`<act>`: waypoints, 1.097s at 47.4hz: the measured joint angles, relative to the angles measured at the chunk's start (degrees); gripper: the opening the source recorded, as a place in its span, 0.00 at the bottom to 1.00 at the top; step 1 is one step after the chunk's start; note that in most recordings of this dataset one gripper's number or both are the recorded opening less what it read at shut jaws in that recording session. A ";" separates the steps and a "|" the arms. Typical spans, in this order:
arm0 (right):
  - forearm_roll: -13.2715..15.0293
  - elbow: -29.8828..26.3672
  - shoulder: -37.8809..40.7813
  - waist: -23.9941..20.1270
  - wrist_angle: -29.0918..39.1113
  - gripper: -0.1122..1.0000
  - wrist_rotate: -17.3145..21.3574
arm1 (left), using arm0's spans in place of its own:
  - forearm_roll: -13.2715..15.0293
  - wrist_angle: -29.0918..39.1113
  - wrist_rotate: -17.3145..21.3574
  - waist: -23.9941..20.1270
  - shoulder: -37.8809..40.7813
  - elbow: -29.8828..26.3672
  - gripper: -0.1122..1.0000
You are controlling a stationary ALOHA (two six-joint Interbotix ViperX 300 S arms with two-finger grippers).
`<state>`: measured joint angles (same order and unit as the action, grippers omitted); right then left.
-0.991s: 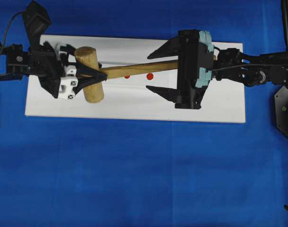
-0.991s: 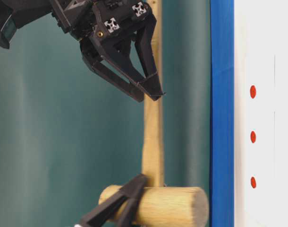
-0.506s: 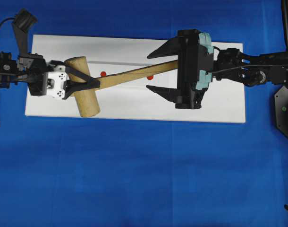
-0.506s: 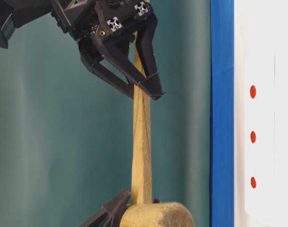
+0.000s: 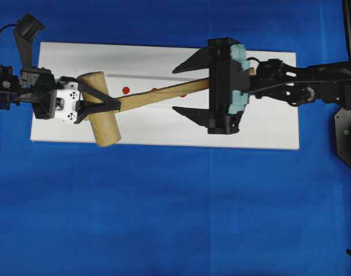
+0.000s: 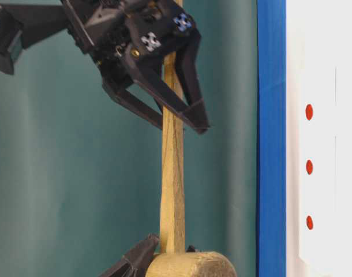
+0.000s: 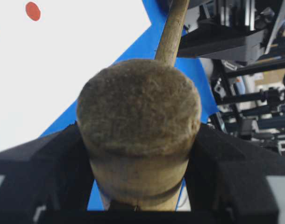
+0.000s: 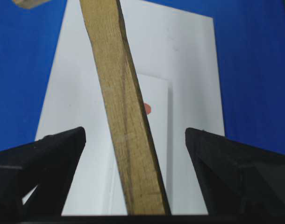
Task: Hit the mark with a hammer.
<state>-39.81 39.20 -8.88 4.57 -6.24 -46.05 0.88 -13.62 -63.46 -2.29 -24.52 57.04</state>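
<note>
The hammer (image 5: 100, 112), a light wooden mallet, hangs over the white board (image 5: 164, 129). Its handle (image 5: 164, 93) slants up to the right. My left gripper (image 5: 113, 104) is shut on the thick head (image 7: 138, 107), with a black finger (image 7: 44, 163) pressed to each side. My right gripper (image 5: 176, 89) stands open around the far part of the handle (image 8: 126, 140), and a clear gap shows on both sides. Red marks (image 5: 125, 89) dot the board in a row. One mark (image 8: 147, 108) peeks out beside the handle.
Blue cloth (image 5: 175, 207) covers the table around the board. In the table-level view the three red marks (image 6: 309, 167) line up on the white board, well away from the raised hammer handle (image 6: 172, 190). Arm hardware sits at the right edge (image 5: 345, 132).
The left gripper turned and carried the head left and toward the board's near edge, tilting the handle. The right gripper slid left along the handle and its jaws narrowed slightly.
</note>
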 measured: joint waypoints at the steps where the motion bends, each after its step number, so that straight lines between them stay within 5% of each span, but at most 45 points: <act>1: 0.26 -0.09 0.18 -0.09 0.00 0.78 0.00 | 0.00 0.00 0.00 0.09 0.00 -0.09 0.51; 9: 1.67 -0.62 0.62 0.00 0.79 0.34 -0.09 | 0.00 0.00 -0.18 0.26 0.00 0.00 0.51; 13: 2.02 -0.62 0.62 -0.44 1.76 0.19 -0.26 | 0.00 0.00 -0.09 0.26 0.00 0.00 0.51; 42: 2.02 -0.70 0.70 -0.53 4.13 0.19 0.09 | 0.00 3.16 -0.09 0.35 0.62 -0.88 0.52; 48: 2.02 -0.70 0.70 -0.44 4.57 0.19 0.09 | 0.00 3.25 -0.35 0.35 0.79 -0.88 0.82; 52: 2.02 -0.70 0.62 -0.53 4.57 0.19 0.26 | 0.09 3.25 -0.26 0.26 0.70 -0.97 0.92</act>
<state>-37.79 38.50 -8.26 4.04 -1.67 -45.79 0.97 -10.37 -63.72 -2.02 -23.82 56.07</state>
